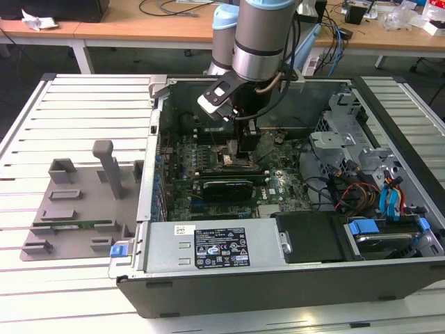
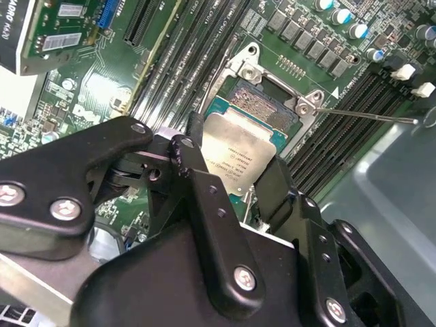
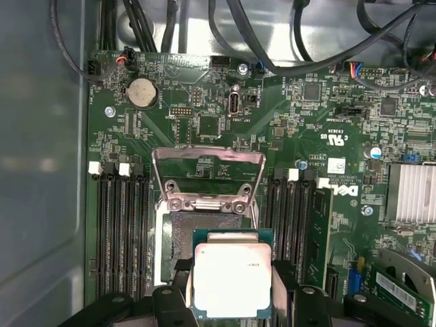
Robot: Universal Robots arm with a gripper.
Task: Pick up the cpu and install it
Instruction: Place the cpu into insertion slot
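An open computer case (image 1: 278, 289) is being carried on its side by a pale slatted metal table (image 1: 83, 90), toward the exterior view's right. A grey fixture plate (image 1: 76, 209) with upright holders, one a tall post (image 1: 106, 167), is being borne just beside the case, on the exterior view's left. Behind the table, cables (image 1: 174, 7) and crumpled white paper (image 1: 38, 21) are being held by wooden desks (image 1: 139, 26).

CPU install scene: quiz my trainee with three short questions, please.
1. True or false: the socket lid stands open.
2. What does the gripper hold? A) cpu B) screwdriver C) cup
3. In the exterior view, the arm reaches into the ___.
Key: 1 true; 2 A; 3 case.
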